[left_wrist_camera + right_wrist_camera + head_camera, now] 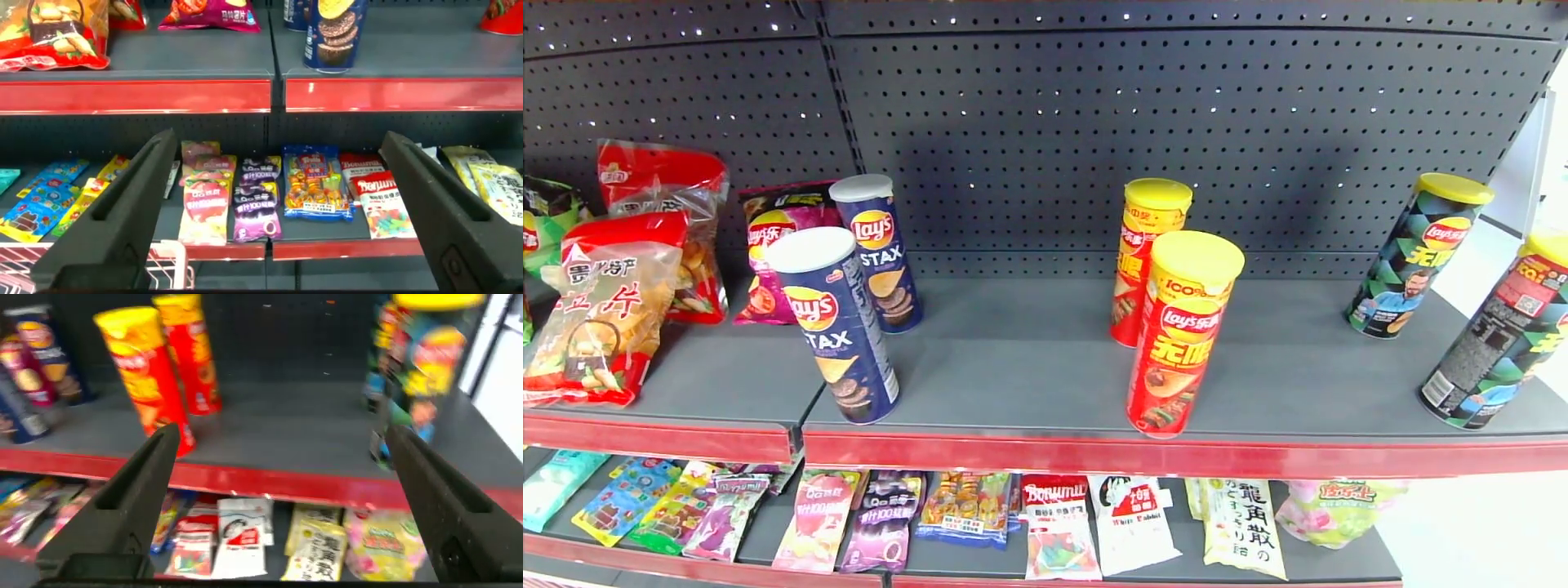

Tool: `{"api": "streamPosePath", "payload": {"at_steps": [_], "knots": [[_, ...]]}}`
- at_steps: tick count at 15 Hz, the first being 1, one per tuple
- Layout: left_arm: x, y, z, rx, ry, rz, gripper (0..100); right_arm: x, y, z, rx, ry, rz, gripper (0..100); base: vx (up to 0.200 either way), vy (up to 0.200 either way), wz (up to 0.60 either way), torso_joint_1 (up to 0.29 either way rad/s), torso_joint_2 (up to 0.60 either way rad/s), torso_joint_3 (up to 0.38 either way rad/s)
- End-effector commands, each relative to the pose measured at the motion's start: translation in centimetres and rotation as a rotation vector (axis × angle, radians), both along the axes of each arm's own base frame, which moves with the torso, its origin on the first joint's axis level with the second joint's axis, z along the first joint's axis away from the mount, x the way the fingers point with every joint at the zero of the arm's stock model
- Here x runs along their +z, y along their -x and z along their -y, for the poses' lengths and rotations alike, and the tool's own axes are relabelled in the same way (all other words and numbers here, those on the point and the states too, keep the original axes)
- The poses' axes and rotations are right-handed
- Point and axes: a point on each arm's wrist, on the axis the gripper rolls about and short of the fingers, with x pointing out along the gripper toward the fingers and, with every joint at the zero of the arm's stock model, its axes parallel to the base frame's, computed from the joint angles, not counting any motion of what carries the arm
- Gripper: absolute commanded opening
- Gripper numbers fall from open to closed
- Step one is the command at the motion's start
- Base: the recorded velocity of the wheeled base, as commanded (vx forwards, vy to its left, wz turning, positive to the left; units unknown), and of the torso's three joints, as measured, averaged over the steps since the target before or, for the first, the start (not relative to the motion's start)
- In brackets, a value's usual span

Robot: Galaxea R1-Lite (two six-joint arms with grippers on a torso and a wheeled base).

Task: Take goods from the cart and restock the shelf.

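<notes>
The dark shelf board with a red front edge carries pairs of chip cans: two blue ones, two red ones with yellow lids, and two green-black ones at the right. My left gripper is open and holds nothing; it faces the lower shelf of candy bags, below the blue can. A corner of the white wire cart lies under it. My right gripper is open and holds nothing; it faces the shelf front between the red cans and a green-black can.
Snack bags and a purple bag crowd the shelf's left end. Bare board lies between the blue and red cans and between the red and green-black ones. A pegboard wall backs the shelf. Candy packets line the shelf below.
</notes>
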Motion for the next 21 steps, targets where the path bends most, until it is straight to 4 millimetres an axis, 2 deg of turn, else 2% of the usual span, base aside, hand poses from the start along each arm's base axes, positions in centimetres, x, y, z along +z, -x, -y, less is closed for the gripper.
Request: {"api": "streamPosePath", "payload": {"at_steps": [1,2,4,7,8,10,14,21], "knots": [[0.0,0.0,0.0,0.0,0.0,0.001,100,4.1,-8.4,-2.0,0.188,0.049,-0.23,100,0.0,0.0,0.0,0.0,0.0,0.0],[0.0,0.0,0.0,0.0,0.0,0.001,100,4.0,-10.0,-3.0,0.259,0.059,-0.28,100,0.0,0.0,0.0,0.0,0.0,0.0],[0.0,0.0,0.0,0.0,0.0,0.001,100,2.5,-12.4,-4.3,0.319,0.079,-0.377,100,0.0,0.0,0.0,0.0,0.0,0.0],[0.0,0.0,0.0,0.0,0.0,0.001,100,0.2,-15.3,-6.0,0.354,0.12,-0.532,100,0.0,0.0,0.0,0.0,0.0,0.0],[0.0,0.0,0.0,0.0,0.0,0.001,100,-0.6,-15.6,-6.6,0.375,0.138,-0.572,100,0.0,0.0,0.0,0.0,0.0,0.0],[0.0,0.0,0.0,0.0,0.0,0.001,100,-2.0,-16.9,-7.3,0.338,0.166,-0.636,100,0.0,0.0,0.0,0.0,0.0,0.0],[0.0,0.0,0.0,0.0,0.0,0.001,100,-4.0,-20.9,-8.9,0.186,0.206,-0.627,100,0.0,0.0,0.0,0.0,0.0,0.0],[0.0,0.0,0.0,0.0,0.0,0.001,100,-4.7,-23.5,-9.8,0.151,0.21,-0.625,100,0.0,0.0,0.0,0.0,0.0,0.0]]}}
